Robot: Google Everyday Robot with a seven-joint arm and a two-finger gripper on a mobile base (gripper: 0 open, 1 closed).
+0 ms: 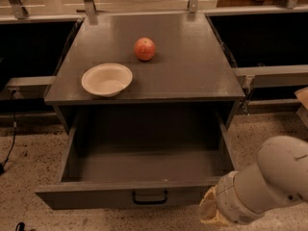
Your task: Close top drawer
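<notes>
The top drawer (144,170) is a wide dark-grey box pulled far out of the cabinet, and it is empty inside. Its flat front panel (96,198) faces me at the bottom, with a small black loop handle (150,197) in the middle. My gripper (210,212) is at the bottom right, just in front of the right end of the front panel. Only its tan tip and the white arm (269,182) behind it show. The lower drawers are out of view.
On the cabinet top (183,66) stand a white bowl (107,79) at the front left and a red apple (145,48) behind it. Dark open shelves flank the cabinet. A black cable (9,143) lies on the speckled floor at the left.
</notes>
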